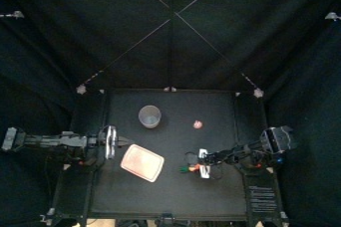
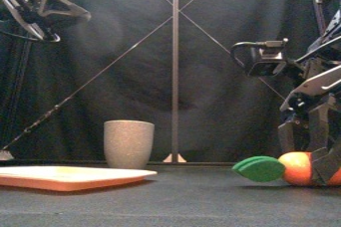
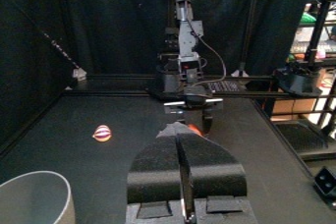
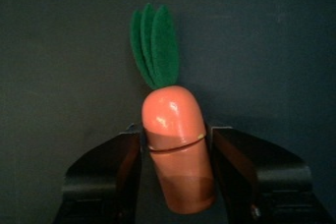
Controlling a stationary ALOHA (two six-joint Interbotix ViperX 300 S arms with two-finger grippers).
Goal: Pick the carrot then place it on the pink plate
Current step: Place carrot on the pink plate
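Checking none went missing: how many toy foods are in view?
2: the carrot in the right gripper at the table's right; a small reddish toy right of the grey cup. None looks hidden.

We see two black, jointed arms, the left arm (image 1: 54, 141) at 9 o'clock, the right arm (image 1: 256, 149) at 3 o'clock. Our left end effector (image 3: 183, 138) has broad black jaws with rounded shoulders; the right end effector (image 4: 178, 154) shows black, blocky ones.

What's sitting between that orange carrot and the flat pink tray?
Nothing: the top view shows only bare black table between the orange toy carrot and the flat pink tray; the tall grey cup stands farther back.
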